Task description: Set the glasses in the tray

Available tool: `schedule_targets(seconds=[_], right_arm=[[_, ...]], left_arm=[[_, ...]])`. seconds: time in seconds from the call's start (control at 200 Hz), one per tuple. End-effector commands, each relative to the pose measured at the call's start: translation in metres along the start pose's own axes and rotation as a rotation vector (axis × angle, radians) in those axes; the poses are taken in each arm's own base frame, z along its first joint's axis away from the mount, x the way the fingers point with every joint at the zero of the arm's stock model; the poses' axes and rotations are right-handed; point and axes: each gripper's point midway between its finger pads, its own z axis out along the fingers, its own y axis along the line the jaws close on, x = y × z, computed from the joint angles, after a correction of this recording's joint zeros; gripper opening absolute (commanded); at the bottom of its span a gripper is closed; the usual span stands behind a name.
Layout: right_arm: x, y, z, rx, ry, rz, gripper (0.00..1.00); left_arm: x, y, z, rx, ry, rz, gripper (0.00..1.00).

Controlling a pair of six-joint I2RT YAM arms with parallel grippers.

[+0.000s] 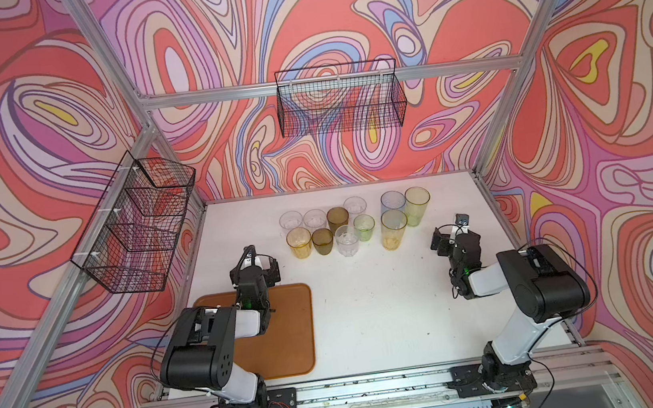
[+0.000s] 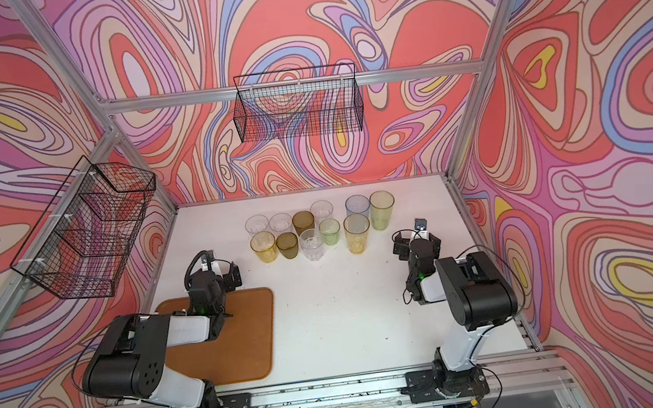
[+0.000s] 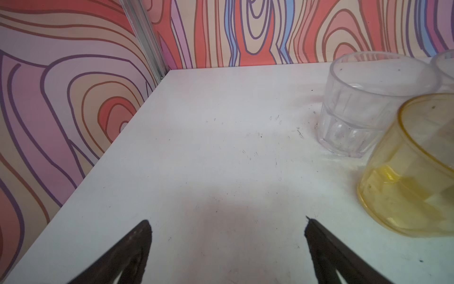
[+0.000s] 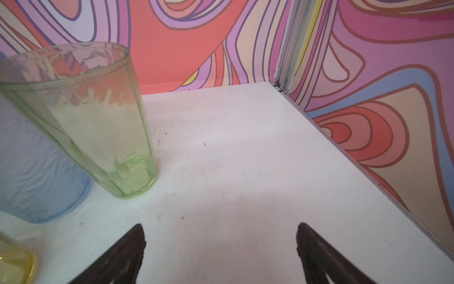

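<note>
Amber, olive, green, blue and clear glasses (image 1: 347,239), eleven, upright, clustered on the far table (image 1: 379,316); none in the orange-brown tray (image 1: 289,335), at near left. Left gripper (image 3: 227,226), right gripper (image 4: 221,231): spread wide, empty, flanking the cluster. Step: first pick pending; next, likely straddle an outer one squarely.

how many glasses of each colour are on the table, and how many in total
clear glasses: 4
olive-brown glasses: 2
amber glass: 1
green glass: 1
tall yellow glass: 1
tall grey-blue glass: 1
tall yellow-green glass: 1
total: 11
</note>
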Motion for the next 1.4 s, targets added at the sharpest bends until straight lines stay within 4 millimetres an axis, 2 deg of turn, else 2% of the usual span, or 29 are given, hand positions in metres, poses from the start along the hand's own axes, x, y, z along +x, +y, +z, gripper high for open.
schedule_targets(seconds=[0.0,1.392], right_arm=[[-0.0048,-0.0003,0.0026,0.007,-0.013,0.01,0.98],[-0.0041,0.0,0.0022,0.005,-0.012,0.009,0.98]], left_arm=[[-0.0025,0.0013,-0.0004,-0.011,-0.021,0.011,1.0],[-0.0026,0.0021,0.001,-0.007,-0.014,0.004,1.0]])
